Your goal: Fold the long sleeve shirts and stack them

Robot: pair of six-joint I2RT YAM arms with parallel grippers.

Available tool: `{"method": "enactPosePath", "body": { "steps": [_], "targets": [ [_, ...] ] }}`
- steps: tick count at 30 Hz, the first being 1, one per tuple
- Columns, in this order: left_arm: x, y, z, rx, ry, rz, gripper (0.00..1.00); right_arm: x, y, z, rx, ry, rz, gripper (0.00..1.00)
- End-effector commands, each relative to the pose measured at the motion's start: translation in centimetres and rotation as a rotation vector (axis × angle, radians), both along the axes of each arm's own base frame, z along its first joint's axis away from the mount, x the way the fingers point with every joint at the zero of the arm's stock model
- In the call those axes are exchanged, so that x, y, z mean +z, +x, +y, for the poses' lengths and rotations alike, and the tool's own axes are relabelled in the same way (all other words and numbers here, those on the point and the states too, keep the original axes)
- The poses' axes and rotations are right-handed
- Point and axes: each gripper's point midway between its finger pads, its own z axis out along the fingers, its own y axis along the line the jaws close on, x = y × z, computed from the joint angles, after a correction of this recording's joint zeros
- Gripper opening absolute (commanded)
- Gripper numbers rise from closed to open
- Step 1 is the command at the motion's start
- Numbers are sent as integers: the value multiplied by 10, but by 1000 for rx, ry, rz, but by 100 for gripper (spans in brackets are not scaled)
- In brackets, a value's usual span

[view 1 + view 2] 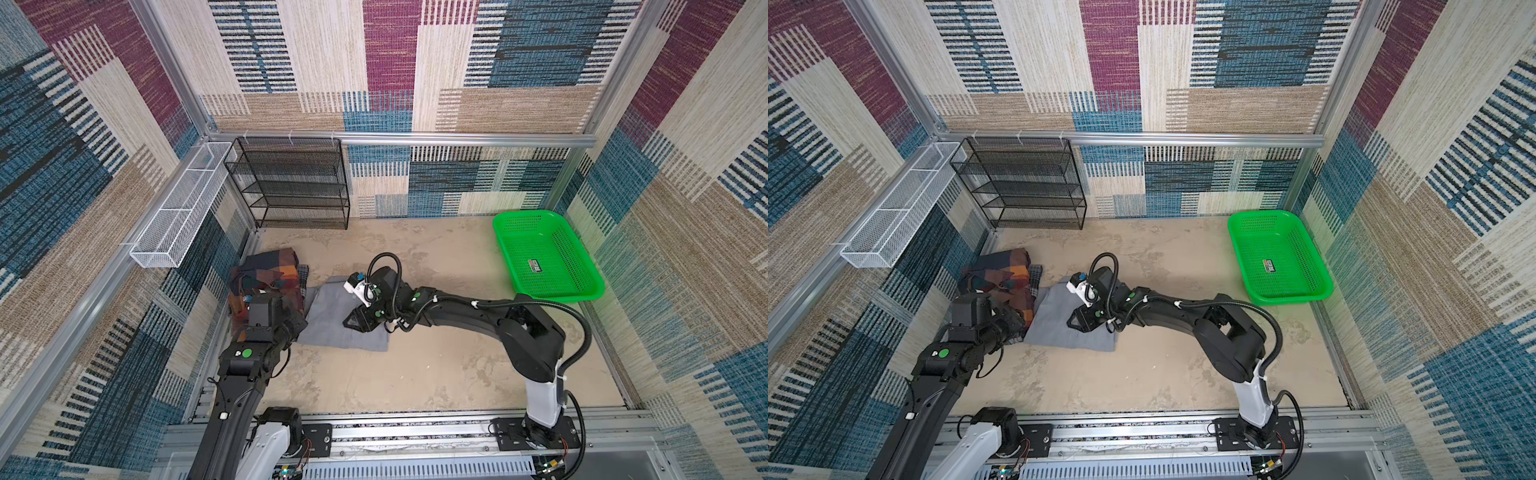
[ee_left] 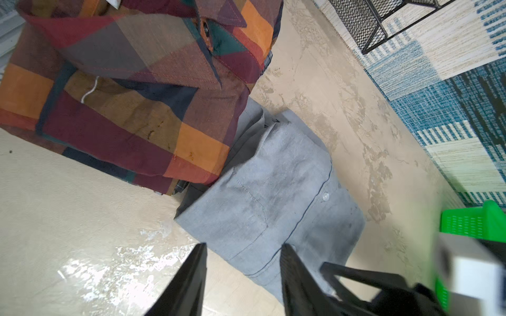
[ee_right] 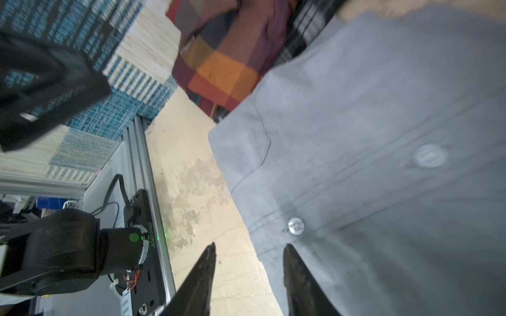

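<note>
We are judging the gray shirt (image 1: 328, 332) light, limp and quick to crease, so we are favouring a pinch at its folded edge. It is lying folded on the bench (image 1: 436, 365), one edge tucked under the plaid shirt (image 1: 266, 274), which may drag along. The left jaws and right jaws are hovering over it, parted and empty. The green basket (image 1: 557, 298) is sitting well apart.

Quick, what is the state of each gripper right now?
Left gripper: open, holding nothing, at the edge of the gray shirt.
Right gripper: open, holding nothing.
</note>
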Motion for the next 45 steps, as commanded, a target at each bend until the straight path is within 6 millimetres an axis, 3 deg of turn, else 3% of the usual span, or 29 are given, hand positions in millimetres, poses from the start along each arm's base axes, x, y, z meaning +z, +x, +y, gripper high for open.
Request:
{"method": "enactPosePath", "body": {
  "steps": [1, 4, 8, 16, 19, 21, 28, 31, 35, 38, 45],
  "targets": [
    [0, -3, -1, -15, -3, 10, 47, -30, 0, 0, -47, -28, 58, 39],
    [-4, -1, -5, -23, -27, 11, 47, -69, 8, -18, -123, -130, 57, 38],
    [-11, 4, -11, -39, -60, 19, 45, -109, 6, -62, -214, -226, 127, 37],
    [-38, 12, -38, -126, -184, 38, 43, -128, -53, -177, -286, -389, 188, 37],
    [-50, 15, -49, -149, -223, 45, 43, -120, -71, -209, -300, -440, 181, 40],
    [-56, 19, -63, -184, -235, 42, 44, -105, -76, -216, -293, -421, 153, 43],
    [-68, 46, -124, -380, -260, 89, 56, 28, -44, -196, -296, -165, -118, 65],
    [-76, 55, -145, -451, -263, 142, 58, 54, -26, -200, -331, -124, -143, 75],
    [-72, 60, -173, -495, -271, 123, 63, 38, -5, -223, -412, -164, -75, 76],
    [-83, 54, -195, -539, -259, 183, 64, 23, 6, -246, -487, -196, -17, 77],
    [-113, 55, -211, -569, -226, 226, 65, 4, 19, -288, -635, -180, 66, 77]
  ]
}}
